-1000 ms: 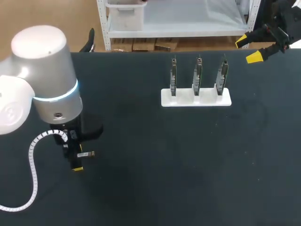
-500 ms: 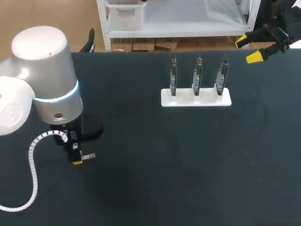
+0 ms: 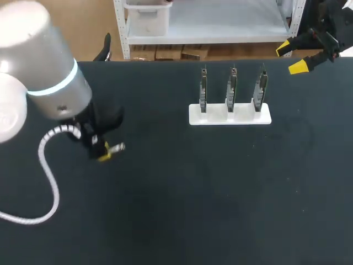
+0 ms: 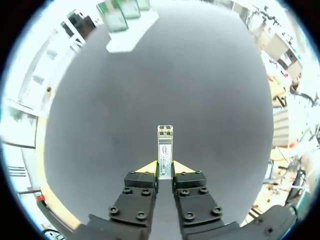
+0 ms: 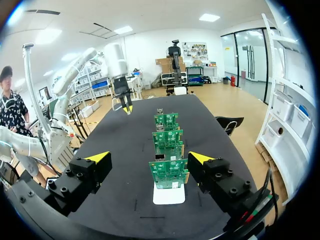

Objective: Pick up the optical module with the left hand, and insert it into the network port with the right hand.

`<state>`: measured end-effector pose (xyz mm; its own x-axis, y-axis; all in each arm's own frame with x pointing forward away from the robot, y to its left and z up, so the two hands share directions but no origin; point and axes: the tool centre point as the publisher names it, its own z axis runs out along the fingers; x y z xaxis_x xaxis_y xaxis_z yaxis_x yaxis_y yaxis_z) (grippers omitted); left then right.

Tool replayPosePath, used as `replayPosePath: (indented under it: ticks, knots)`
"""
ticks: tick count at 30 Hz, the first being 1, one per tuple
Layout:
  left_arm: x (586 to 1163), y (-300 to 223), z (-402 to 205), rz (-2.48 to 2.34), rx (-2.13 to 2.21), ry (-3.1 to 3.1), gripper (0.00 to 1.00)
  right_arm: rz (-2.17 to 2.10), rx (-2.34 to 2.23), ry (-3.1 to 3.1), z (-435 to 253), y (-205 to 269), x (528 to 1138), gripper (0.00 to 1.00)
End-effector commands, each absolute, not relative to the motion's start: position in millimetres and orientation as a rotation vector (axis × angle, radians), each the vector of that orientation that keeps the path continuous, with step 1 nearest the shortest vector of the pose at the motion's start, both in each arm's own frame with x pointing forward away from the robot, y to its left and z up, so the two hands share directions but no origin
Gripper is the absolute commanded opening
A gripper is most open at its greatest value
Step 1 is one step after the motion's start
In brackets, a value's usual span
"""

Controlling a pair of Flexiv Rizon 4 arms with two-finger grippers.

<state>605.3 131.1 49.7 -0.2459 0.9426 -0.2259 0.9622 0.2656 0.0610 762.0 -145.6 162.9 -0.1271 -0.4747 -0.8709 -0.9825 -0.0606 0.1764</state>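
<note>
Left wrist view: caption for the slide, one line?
Left claw shut on the optical module, sticking out ahead over the black table; circuit boards far beyond.

I'm running this from afar in what looks like a robotics lab with an electronics bench; just ahead of my right gripper (image 5: 149,158) a white stand (image 5: 169,195) holds three green circuit boards (image 5: 168,171) upright on a black table (image 5: 120,165); my left arm (image 5: 116,60) hangs beyond them.

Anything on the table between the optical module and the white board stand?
Nothing. The head view shows only bare black table between the optical module and the white stand.
</note>
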Motion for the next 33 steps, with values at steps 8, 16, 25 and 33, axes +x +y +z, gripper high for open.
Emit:
replayPosePath:
  ticks: [8, 16, 25, 33]
  knots:
    - [660.4, 98.0, 149.2, -0.291, 1.545, 2.098, 0.00, 1.129, -1.566, 1.641, 162.7, -145.1, 760.1, 1.00]
    - [668.8, 98.9, 166.2, -0.233, 1.502, 2.095, 0.00, 1.129, -1.566, 1.641, 162.7, -145.1, 760.1, 1.00]
    - [668.8, 98.9, 166.2, -0.233, 1.502, 2.095, 0.00, 1.129, -1.566, 1.641, 162.7, -145.1, 760.1, 1.00]
    - [673.0, 61.1, 176.7, -0.357, 1.429, 1.972, 0.00, 1.129, -1.566, 1.641, 162.7, -145.1, 760.1, 1.00]
